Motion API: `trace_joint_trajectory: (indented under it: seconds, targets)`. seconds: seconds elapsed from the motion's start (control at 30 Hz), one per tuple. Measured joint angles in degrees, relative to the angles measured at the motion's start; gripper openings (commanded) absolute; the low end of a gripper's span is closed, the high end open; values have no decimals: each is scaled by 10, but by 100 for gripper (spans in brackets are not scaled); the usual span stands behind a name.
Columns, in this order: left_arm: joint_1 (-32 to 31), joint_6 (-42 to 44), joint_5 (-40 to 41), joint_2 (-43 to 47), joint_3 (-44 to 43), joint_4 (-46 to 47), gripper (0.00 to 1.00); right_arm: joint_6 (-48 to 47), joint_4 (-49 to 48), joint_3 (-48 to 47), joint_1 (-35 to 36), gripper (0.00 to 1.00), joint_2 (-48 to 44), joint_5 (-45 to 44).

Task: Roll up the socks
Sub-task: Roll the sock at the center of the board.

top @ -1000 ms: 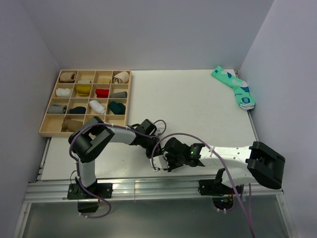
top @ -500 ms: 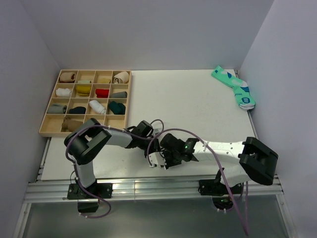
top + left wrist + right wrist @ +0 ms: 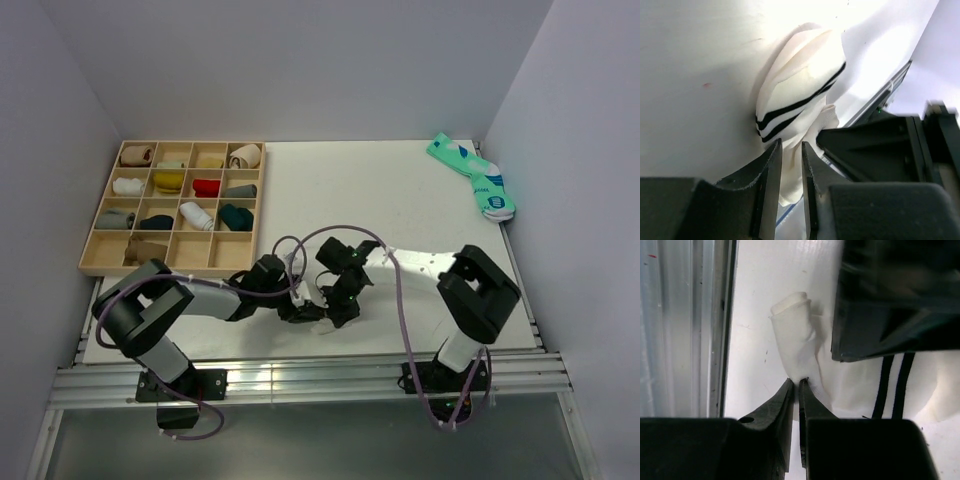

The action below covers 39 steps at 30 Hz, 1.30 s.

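The short white sock with dark cuff stripes (image 3: 797,90) lies bunched near the table's front edge, mostly hidden under both grippers in the top view (image 3: 322,322). My left gripper (image 3: 791,150) is slightly open around its white fabric below the stripes. My right gripper (image 3: 797,382) is shut on a fold of the same sock (image 3: 795,340), beside the striped cuff (image 3: 895,380). The two grippers meet over the sock in the top view, left (image 3: 303,308) and right (image 3: 338,308). The teal pair with white-blue marks (image 3: 472,176) lies at the far right corner. The tan-brown sock is in the tray.
A wooden tray (image 3: 92,252) with several compartments holding rolled socks stands at the back left. The metal rail of the table's front edge (image 3: 685,325) runs close beside the sock. Purple cables loop over both arms.
The left gripper has shifted left and farther in from the front edge. The right arm's forearm has swung up and back, folding over the table; the left arm's elbow has dropped toward the front left.
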<state>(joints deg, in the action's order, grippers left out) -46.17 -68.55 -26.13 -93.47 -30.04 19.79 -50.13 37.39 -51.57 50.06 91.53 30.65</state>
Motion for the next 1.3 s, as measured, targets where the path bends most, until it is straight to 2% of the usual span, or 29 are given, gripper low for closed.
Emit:
trace_joint_trajectory:
  seconds: [0.23, 0.53, 0.8, 0.93, 1.3]
  targets:
    - [1, -12, 57, 59, 69, 71, 29, -46, 129, -113, -61, 0, 117, 81]
    - [-37, 7, 166, 171, 130, 87, 30, -90, 278, -259, -87, 0, 247, 130]
    - [-118, 86, 281, 264, 149, 85, 31, -62, 335, -322, -90, 0, 313, 139]
    - [-133, 113, 320, 292, 175, 96, 31, -47, 344, -336, -91, 0, 321, 138]
    - [-154, 205, 361, 258, 152, 93, 32, -6, 369, -380, -91, 1, 361, 140]
